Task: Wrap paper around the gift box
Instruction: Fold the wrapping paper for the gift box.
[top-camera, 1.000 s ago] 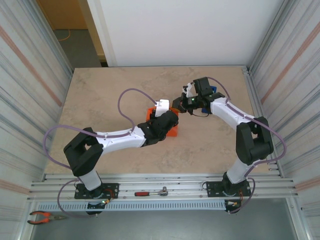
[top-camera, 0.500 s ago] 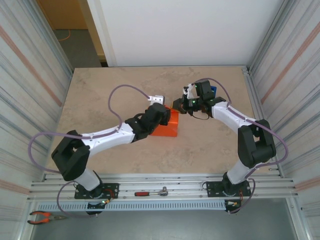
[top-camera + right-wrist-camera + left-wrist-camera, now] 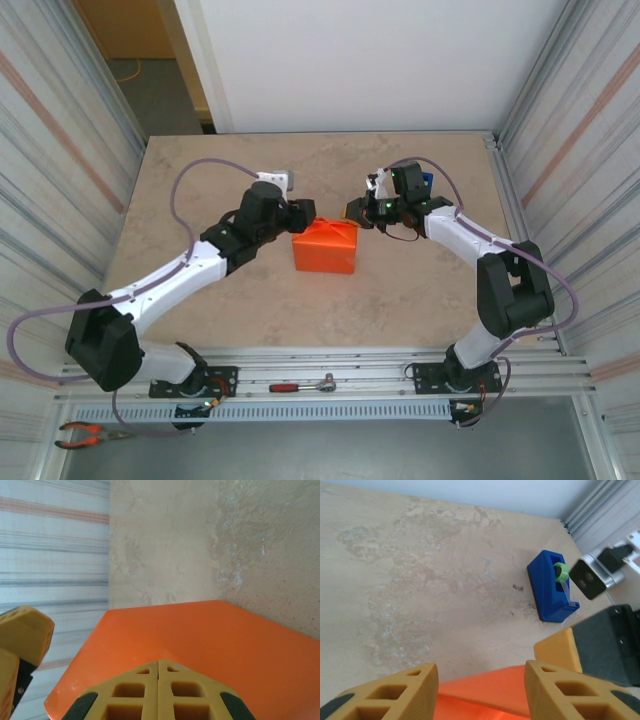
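Gift box (image 3: 325, 247), wrapped in orange paper (image 3: 210, 635), sat mid-frame on the worktop (image 3: 200, 180), contents hidden; left claw (image 3: 481, 675) gaped empty, right claw (image 3: 158, 669) clenched shut.

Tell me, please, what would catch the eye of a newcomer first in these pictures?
The bright orange gift box in the middle of the beige table stands out first. The two arms meet at its far edge: the left gripper with jaws apart at the far left corner, the right gripper shut at the far right corner. A blue tape dispenser sits farther toward the right wall.
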Robot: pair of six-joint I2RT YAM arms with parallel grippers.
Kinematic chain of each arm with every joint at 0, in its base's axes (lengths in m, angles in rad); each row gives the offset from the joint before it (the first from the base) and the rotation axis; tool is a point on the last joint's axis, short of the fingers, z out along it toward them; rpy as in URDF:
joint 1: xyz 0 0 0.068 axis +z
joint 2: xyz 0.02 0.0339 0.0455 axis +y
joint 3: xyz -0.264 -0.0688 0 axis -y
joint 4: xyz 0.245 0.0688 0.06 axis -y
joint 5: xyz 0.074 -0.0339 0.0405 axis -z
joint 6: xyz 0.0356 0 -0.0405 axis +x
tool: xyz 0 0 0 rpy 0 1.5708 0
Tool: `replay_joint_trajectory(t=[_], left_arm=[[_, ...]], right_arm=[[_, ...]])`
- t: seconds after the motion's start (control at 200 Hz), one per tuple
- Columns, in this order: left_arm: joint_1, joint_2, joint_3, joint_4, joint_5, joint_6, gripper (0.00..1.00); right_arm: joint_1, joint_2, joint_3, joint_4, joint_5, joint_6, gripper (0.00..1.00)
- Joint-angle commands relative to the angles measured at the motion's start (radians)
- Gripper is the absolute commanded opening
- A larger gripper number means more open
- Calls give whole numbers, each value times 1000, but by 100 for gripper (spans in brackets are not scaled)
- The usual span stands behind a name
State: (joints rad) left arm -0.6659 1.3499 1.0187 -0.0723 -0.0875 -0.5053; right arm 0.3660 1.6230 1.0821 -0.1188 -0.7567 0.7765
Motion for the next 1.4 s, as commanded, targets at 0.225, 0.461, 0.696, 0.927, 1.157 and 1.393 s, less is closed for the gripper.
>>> replay_joint_trajectory(t=[0.225, 0.461, 0.696, 0.927, 1.157, 1.393], left_arm=[[145, 166, 182, -93, 199, 72, 42], [150, 368, 381, -233, 355, 164, 32], [137, 436, 473, -343, 474, 266, 32], [134, 465, 534, -459, 560, 355, 32], [121, 471, 565, -554, 600, 421, 32], [94, 487, 596, -642, 604, 484, 33]], right_arm=[[14, 50, -86, -207, 50, -23, 0], [16, 54, -90, -207, 50, -24, 0], [14, 54, -90, -212, 55, -26, 0], [14, 57, -87, -211, 56, -26, 0], [14, 58, -85, -216, 62, -27, 0], [18, 57, -85, -220, 66, -26, 0]])
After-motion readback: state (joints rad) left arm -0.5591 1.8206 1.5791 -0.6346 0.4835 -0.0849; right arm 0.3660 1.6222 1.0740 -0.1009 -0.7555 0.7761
